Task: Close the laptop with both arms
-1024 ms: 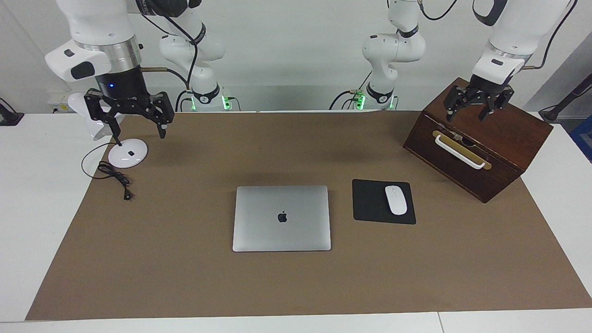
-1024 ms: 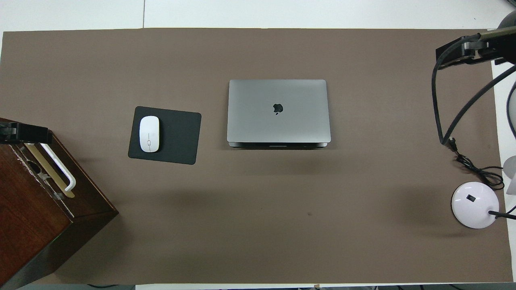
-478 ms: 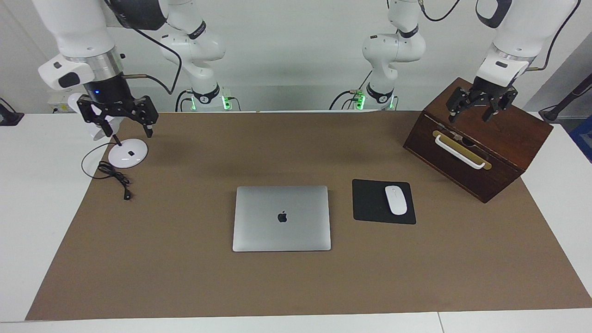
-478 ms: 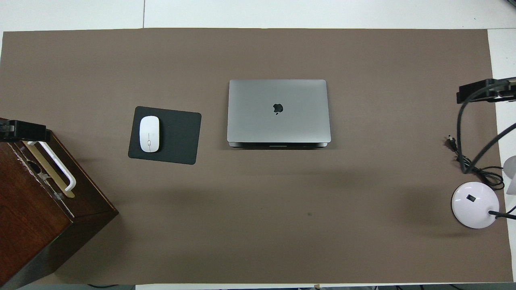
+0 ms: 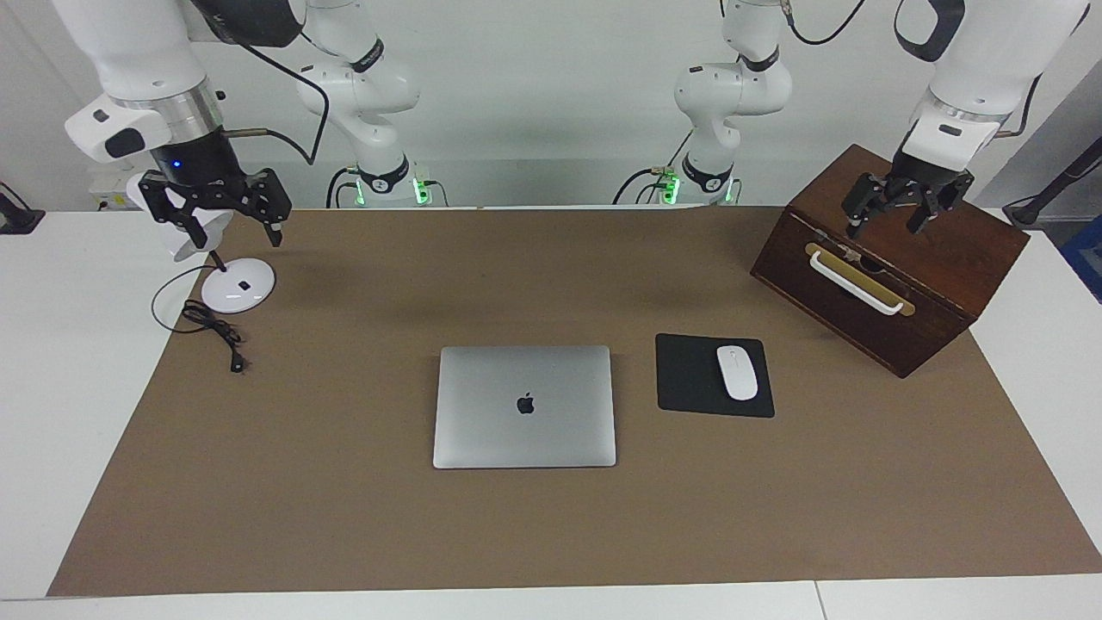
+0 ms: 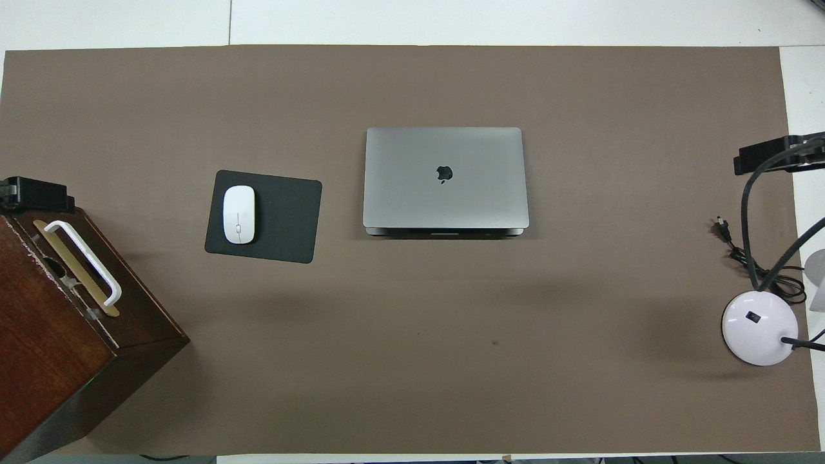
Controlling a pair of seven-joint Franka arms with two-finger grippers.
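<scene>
The silver-grey laptop (image 5: 523,406) lies shut, lid down with the apple logo up, in the middle of the brown mat; it also shows in the overhead view (image 6: 445,177). My right gripper (image 5: 234,226) hangs open and empty in the air over the white lamp base, at the right arm's end of the table; only its tip (image 6: 770,156) shows in the overhead view. My left gripper (image 5: 887,222) hangs open and empty over the top of the wooden box; its tip (image 6: 33,193) shows in the overhead view. Both grippers are well apart from the laptop.
A black mouse pad (image 5: 689,379) with a white mouse (image 5: 737,372) lies beside the laptop toward the left arm's end. A dark wooden box (image 5: 930,275) with a white handle stands at that end. A white lamp base (image 5: 238,285) and its black cable (image 5: 211,327) lie at the right arm's end.
My right gripper has drawn back and down toward the right arm's end of the table. My left gripper has shifted slightly outward over the box. The laptop has not moved.
</scene>
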